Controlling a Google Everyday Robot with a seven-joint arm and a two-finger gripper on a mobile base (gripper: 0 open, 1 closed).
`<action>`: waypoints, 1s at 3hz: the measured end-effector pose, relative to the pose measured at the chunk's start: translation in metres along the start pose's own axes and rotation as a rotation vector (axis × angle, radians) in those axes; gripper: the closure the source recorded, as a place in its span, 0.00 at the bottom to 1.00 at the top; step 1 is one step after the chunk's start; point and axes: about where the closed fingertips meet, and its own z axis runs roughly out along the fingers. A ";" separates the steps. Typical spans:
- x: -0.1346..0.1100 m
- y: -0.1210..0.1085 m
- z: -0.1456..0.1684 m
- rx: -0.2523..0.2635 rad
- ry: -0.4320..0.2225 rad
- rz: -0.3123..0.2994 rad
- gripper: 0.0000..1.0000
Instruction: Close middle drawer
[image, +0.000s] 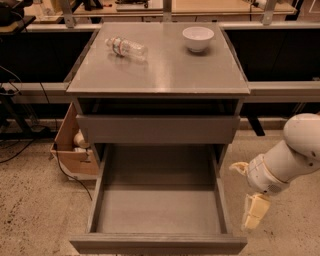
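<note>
- I am looking down at a grey drawer cabinet (159, 80) from the front, through the one camera view.
- The middle drawer (157, 244) is standing pulled far out towards me. Its long tray is lying open, and its flat front panel is sitting at the bottom edge of the view.
- Nothing is lying inside that tray; I am seeing only its bare grey floor and low side walls.
- Above it, the upper drawer front (157, 129) is sitting nearly flush with the cabinet, with a dark gap showing between it and the cabinet top.
- The gripper (253, 211) is hanging to the right of the open drawer, just outside its right side wall and pointing down at the floor.
- It is touching neither the drawer nor the cabinet, and the claw is released.
- The white arm (295, 152) is reaching in from the right edge, bending down towards the gripper.
- On the cabinet top, a clear plastic bottle (126, 48) is lying on its side at the back left.
- A white bowl (198, 38) is standing upright at the back right, well apart from the bottle.
- A cardboard box (70, 145) is sitting on the speckled floor (35, 210), against the cabinet's left side.
</note>
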 end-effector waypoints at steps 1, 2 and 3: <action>0.009 0.003 0.024 -0.011 0.024 0.003 0.00; 0.038 0.006 0.072 -0.024 0.037 0.008 0.00; 0.063 0.004 0.115 -0.033 0.012 -0.003 0.00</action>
